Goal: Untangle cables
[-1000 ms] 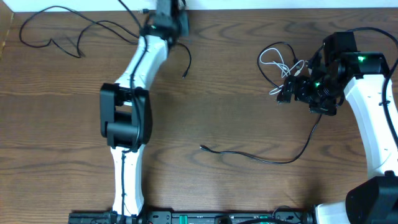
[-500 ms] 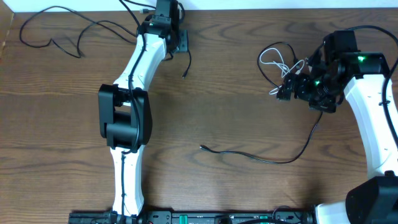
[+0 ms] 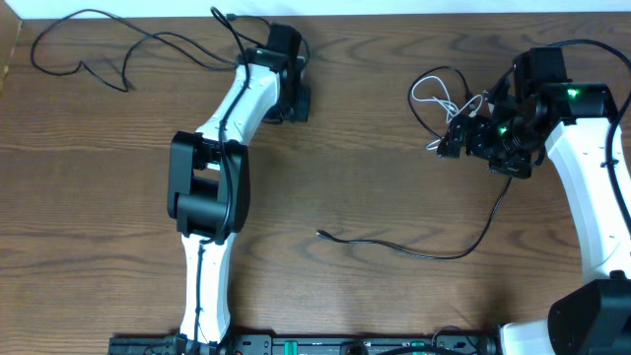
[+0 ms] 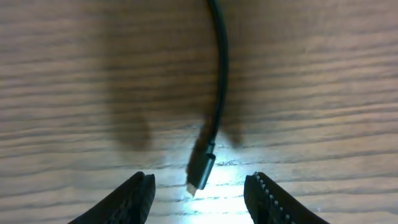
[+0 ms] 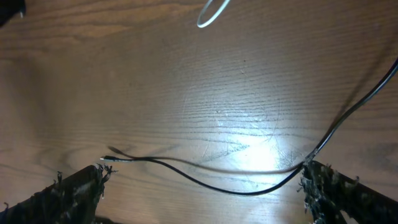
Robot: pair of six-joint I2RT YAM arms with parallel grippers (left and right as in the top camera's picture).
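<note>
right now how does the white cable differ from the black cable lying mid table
The white cable is bunched into small loops; the black cable stretches in one long shallow curve. The white cable looks shorter, the black cable longer. Both are thin cords.

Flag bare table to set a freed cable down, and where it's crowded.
Free: left of the left arm, below the far-left black cable; centre, between that arm and the right gripper, above the near black cable; the strip in front of that cable. Crowded: far right, white cable bunched at that gripper.
</note>
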